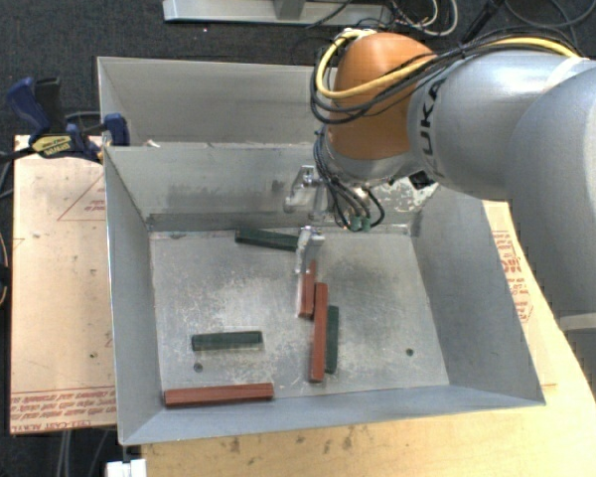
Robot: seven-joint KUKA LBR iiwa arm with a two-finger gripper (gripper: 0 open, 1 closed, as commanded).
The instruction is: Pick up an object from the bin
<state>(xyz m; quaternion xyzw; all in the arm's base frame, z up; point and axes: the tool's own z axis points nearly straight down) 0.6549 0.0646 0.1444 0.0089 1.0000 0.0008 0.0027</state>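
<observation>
Starting with the short red-brown bar, we find it just beside the far end of the long red-brown bar. It lies on that bar's left as the camera sees it, runs the same way, and touches it or nearly so. The gripper stands right over the short bar's far end. We cannot tell whether the gripper is open or closed, nor whether it has contact.

We judge the step in hand to be the descent onto this short bar, or the grasp of it. We do not see it lifted.

A slim dark green bar lies against the long bar's right side. A second green bar lies well apart to its left. A flat red-brown bar lies left of its near end, and a third green bar lies left of its far end.

The next move, we think, calls for a firm close across the short bar's narrow width, clear of the long bar, and then a straight lift.
</observation>
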